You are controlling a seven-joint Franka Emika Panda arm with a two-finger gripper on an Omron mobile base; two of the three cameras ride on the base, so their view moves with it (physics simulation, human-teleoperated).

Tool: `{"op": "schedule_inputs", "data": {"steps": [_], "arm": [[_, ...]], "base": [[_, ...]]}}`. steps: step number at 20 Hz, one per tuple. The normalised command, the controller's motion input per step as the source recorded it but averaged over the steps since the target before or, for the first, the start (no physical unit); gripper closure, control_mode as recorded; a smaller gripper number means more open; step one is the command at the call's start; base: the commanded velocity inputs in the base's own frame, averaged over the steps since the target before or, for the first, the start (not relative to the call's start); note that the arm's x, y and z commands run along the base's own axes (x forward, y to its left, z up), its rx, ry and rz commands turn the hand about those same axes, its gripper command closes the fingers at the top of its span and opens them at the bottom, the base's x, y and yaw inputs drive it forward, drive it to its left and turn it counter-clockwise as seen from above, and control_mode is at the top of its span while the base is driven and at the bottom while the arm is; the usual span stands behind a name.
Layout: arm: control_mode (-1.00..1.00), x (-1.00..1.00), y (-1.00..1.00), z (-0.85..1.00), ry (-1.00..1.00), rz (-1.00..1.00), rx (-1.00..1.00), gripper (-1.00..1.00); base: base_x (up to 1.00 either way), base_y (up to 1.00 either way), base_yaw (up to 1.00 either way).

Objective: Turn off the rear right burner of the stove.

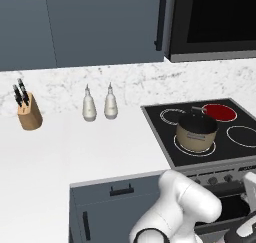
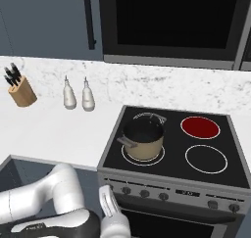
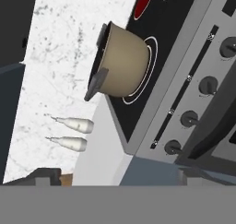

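Note:
The stove (image 2: pixel 171 193) is a black glass cooktop over a grey steel panel with a row of small dark knobs (image 2: pixel 144 193). Its rear right burner (image 2: pixel 200 127) glows bright red, also seen as a red disc (image 1: pixel 219 112) and as a red sliver (image 3: pixel 145 2) at the top of the hand view. My gripper (image 3: pixel 123 178) hangs low in front of the panel's left end. Its dark fingertips (image 3: pixel 44 176) stand wide apart, open, holding nothing. The nearest knobs (image 3: pixel 174 147) lie just ahead of it, untouched.
A tan pot (image 2: pixel 143 139) with a dark inside sits on the front left burner. Two white bottles (image 1: pixel 89 107) and a knife block (image 1: pixel 29 112) stand on the white counter to the left. A black microwave (image 2: pixel 171 21) hangs above. A grey drawer front (image 1: pixel 115 197) is beside the arm.

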Motion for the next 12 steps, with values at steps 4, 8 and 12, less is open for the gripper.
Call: {"op": "schedule_inputs", "data": {"steps": [4,8,12], "arm": [[-1.0,0.03,-0.14,-0.22,-0.05,0.0,0.0,-1.0],[-1.0,0.07,-0.22,-0.01,-0.03,0.0,0.01,-1.0],[-1.0,0.09,-0.08,-0.02,0.0,0.0,0.0,-1.0]], "base": [[0.0,0.0,0.0],[0.0,0.0,0.0],[0.0,0.0,0.0]]}}
